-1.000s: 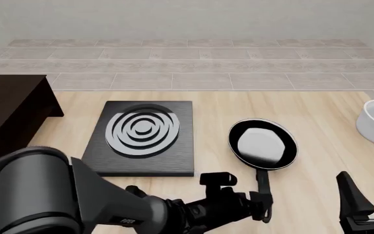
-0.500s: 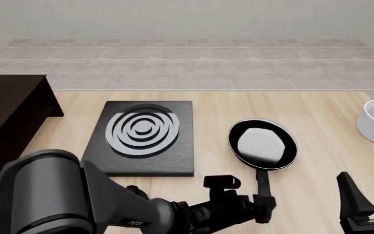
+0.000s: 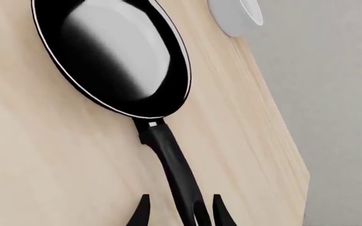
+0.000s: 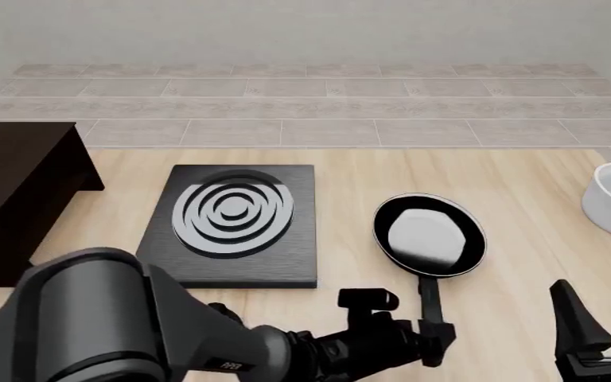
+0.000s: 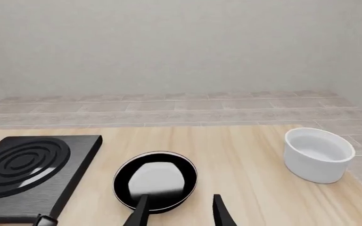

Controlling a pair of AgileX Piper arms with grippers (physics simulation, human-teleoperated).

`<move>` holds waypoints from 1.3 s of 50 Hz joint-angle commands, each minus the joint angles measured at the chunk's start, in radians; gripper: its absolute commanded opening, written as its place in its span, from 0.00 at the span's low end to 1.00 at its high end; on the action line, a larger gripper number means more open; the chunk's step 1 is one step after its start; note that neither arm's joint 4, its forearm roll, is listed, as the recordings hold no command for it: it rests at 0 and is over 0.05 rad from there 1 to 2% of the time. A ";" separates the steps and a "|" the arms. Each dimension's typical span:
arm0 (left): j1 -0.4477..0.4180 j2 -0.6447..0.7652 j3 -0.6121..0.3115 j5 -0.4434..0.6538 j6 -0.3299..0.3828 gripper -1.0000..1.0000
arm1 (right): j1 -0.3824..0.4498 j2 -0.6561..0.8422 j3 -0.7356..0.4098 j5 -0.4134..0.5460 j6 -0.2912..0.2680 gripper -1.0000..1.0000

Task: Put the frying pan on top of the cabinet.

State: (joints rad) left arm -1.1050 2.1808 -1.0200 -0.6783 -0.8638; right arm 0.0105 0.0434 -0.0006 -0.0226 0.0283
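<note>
Left gripper point(image 3: 179, 213): fingers apart, one on each side of the tail end of the frying pan point(image 3: 111, 54) handle. Handle runs straight up the gap between them. No contact visible; not yet clamped. In the front view the left gripper point(image 4: 433, 338) sits at the handle's near end, with the pan's round body directly ahead of it, flat on the wooden table point(image 4: 528, 207).

Judgement: this placement sets up a handle grasp. The handle is the only thin part the fingers can span; gripping at the far tail gives a long lever, so the pan may tip bowl-down on lifting unless the clamp is firm.

Pan interior: pale reflective patch, nothing in it.

Ahead and to the left of the left gripper: induction hob point(image 4: 233, 223), a flat black slab with white concentric rings, nothing on it. Further left, well apart: the cabinet point(image 4: 13, 191), dark wood, flat top bare where visible. Pan is not on it; the whole carry remains.

Right gripper point(image 5: 177, 212): fingers apart, holding nothing, hanging over the near table edge with the pan ahead of it. Front view shows the right gripper point(image 4: 603, 322) well to the right of the pan handle.

White bowl point(image 5: 318, 154): ahead and right of the right gripper, near the table edge. Appears to hold nothing.
</note>
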 commanded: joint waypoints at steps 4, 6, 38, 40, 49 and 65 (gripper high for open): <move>-0.004 0.025 -0.021 -0.007 -0.012 1.00 | -0.002 0.005 0.000 -0.002 0.001 1.00; -0.002 0.024 -0.027 -0.001 -0.012 1.00 | -0.002 0.006 0.000 -0.003 0.000 1.00; -0.011 0.031 -0.083 0.032 -0.019 1.00 | -0.006 0.012 0.000 -0.011 0.007 1.00; -0.011 0.035 -0.089 0.035 -0.022 1.00 | -0.007 0.013 0.000 -0.012 0.007 1.00; -0.014 0.046 -0.099 0.036 -0.022 1.00 | -0.007 0.022 0.000 -0.019 0.007 1.00; -0.016 0.048 -0.097 0.038 -0.034 0.00 | -0.008 0.033 0.000 -0.027 0.007 1.00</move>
State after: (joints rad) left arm -1.1173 2.2341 -1.1146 -0.6404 -0.9003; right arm 0.0033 0.0671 -0.0005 -0.0420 0.0349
